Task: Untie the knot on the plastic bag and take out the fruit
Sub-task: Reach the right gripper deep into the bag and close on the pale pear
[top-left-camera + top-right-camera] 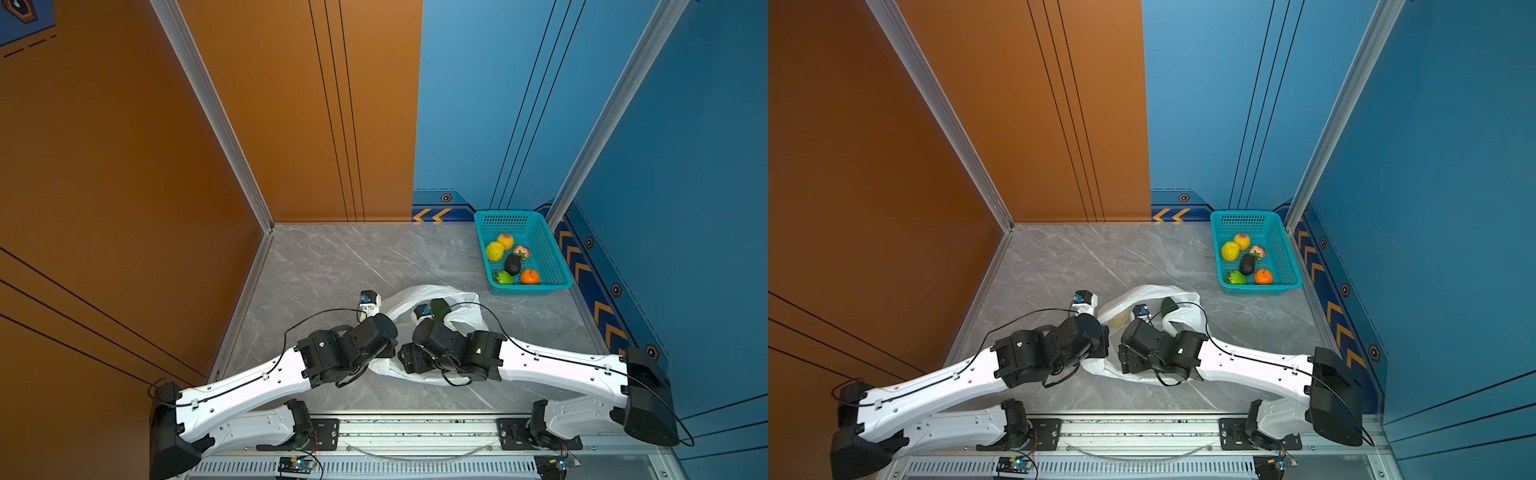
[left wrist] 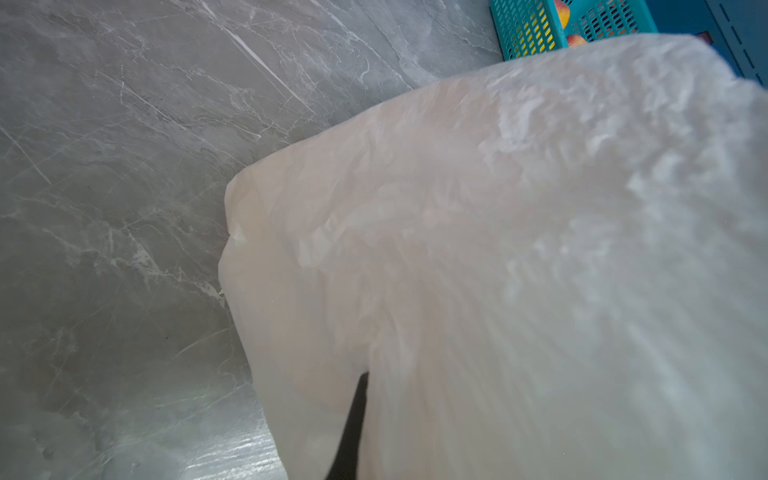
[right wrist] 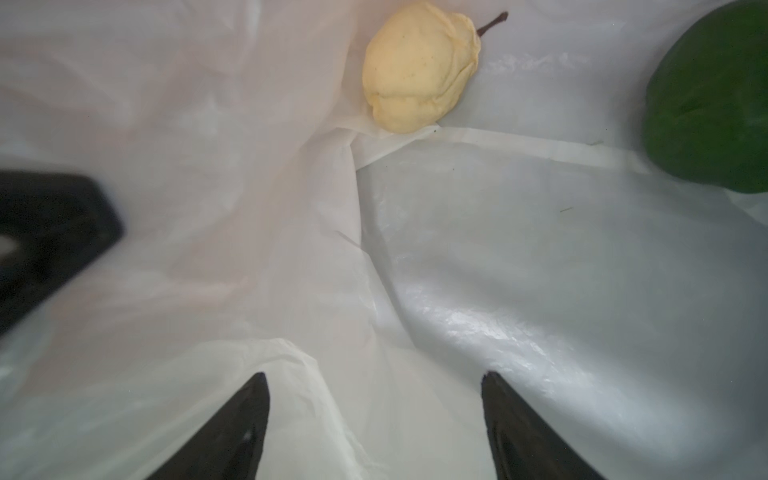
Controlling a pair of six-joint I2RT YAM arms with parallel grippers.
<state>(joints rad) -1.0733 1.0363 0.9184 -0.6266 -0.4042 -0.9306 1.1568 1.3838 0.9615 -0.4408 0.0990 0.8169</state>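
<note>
The left gripper (image 2: 357,399) is closed. Only a dark sliver of it is seen beneath the plastic bag (image 2: 498,249), whose thin white film is draped over it. A fold of the film appears to be pinched, though the contact itself is hidden. The right gripper (image 3: 374,376) is held wide open inside the bag's mouth. A loose fold of film lies between its black fingertips, and nothing is clamped.

The scene is set on a grey marble-patterned tabletop (image 1: 332,257), enclosed by an orange wall (image 1: 124,166) on the left and a blue wall (image 1: 685,124) on the right. A teal basket (image 1: 550,253) is placed in the far right corner, well apart from both grippers, and six toy fruits (image 1: 513,264) are held in it.

Inside the bag, a pale yellow pear (image 3: 419,68) is seen ahead of the right gripper, apart from its fingertips. A dark green fruit (image 3: 715,99) lies off to one side. In both top views the bag is spread beneath the two wrists.
</note>
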